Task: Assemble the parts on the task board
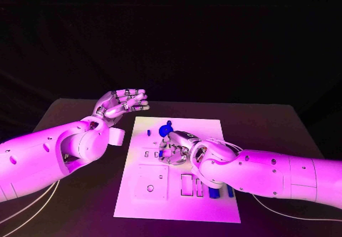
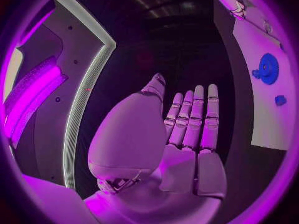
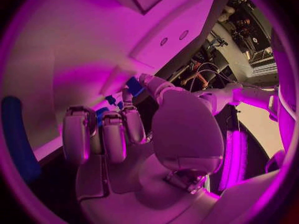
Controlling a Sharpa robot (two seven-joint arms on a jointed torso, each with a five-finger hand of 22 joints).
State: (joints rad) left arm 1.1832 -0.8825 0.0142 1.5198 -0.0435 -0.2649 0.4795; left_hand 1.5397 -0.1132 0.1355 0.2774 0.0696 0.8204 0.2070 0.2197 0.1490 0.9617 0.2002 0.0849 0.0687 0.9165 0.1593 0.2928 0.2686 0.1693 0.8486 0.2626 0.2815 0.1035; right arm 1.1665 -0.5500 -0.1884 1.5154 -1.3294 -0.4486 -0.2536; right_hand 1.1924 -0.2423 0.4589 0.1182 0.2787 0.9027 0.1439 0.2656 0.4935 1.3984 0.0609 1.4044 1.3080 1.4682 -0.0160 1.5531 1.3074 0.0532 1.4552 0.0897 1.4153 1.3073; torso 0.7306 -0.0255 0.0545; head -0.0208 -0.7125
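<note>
Step in hand: I judge that I am holding a part for the task board (image 1: pixel 208 205) with my right hand (image 1: pixel 175 150); the assembly looks only partly done, since several blue pieces lie loose or stand apart on the board.

Right hand: it rests low over the middle of the board, fingers curled downward. In the right wrist view my fingertips (image 3: pixel 131 115) close around a small blue part (image 3: pixel 134 85) held above the white surface; I appear to pinch it, though the exact hold is partly hidden by my own fingers.

Left hand: my left hand (image 1: pixel 122 103) hangs above the tabletop (image 1: pixel 265 123) beyond the board's far left corner, fingers straight and side by side, holding nothing and touching nothing.

Next move: in my judgement it calls for seating the pinched part squarely in its recess, with gentle downward pressure and no sideways drag; the left hand could steady the board's edge if it slides.

Task board: a white rectangular plate lying flat in the middle of the black tabletop, its long side running away from me, with rectangular slots and a round hole near my end.

Other parts: a blue gear (image 1: pixel 165 130) sits near the far end, just beyond my right hand; blue bars (image 1: pixel 214 192) stand by the slots at the near end, beside my right forearm.
</note>
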